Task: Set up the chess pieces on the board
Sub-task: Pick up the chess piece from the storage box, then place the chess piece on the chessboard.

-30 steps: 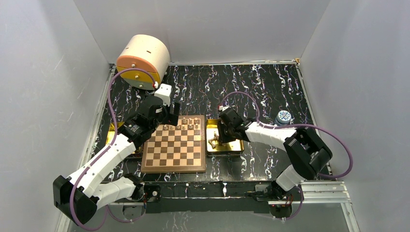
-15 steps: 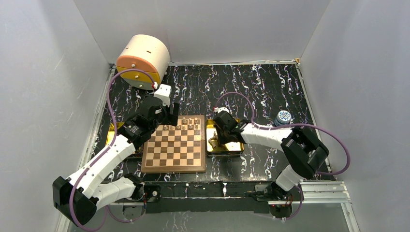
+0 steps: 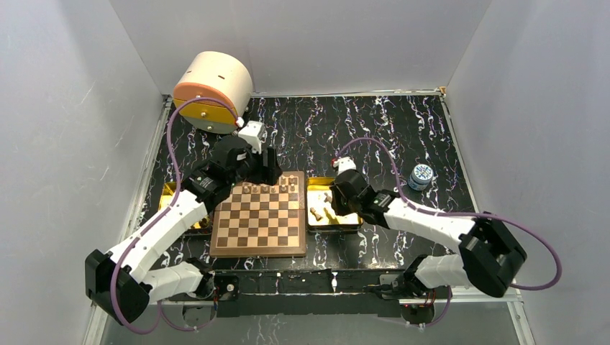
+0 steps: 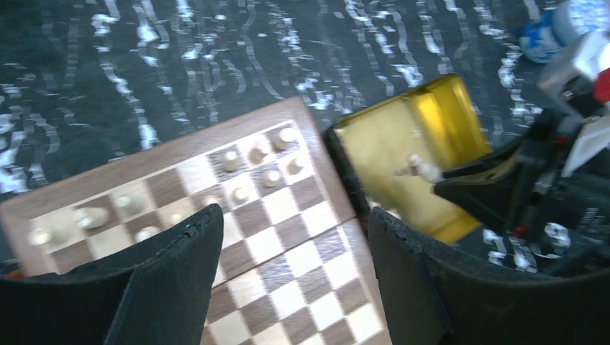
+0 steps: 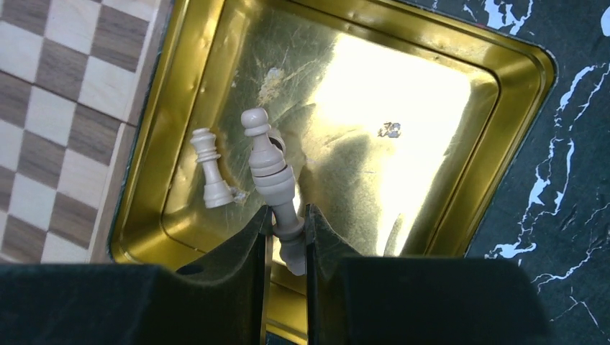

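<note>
Jaws on our right gripper [image 5: 288, 224] pinch one chess piece [image 5: 267, 169] near its head over the gold tray [image 5: 460, 144], just right of the board [image 5: 50, 108]. Our left gripper [image 4: 295, 215] hangs wide-jawed above the board's far rows, where we see other chess pieces [image 4: 262, 176] standing.

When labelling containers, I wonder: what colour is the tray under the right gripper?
Shiny gold tray; right wrist view.

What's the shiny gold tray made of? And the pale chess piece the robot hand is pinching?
The shiny gold rectangular tray looks like thin polished metal: it glares brightly and shows small dents. The pale turned chess piece in the right hand looks like smooth, matte light wood, though plastic is possible; no grain shows.
</note>
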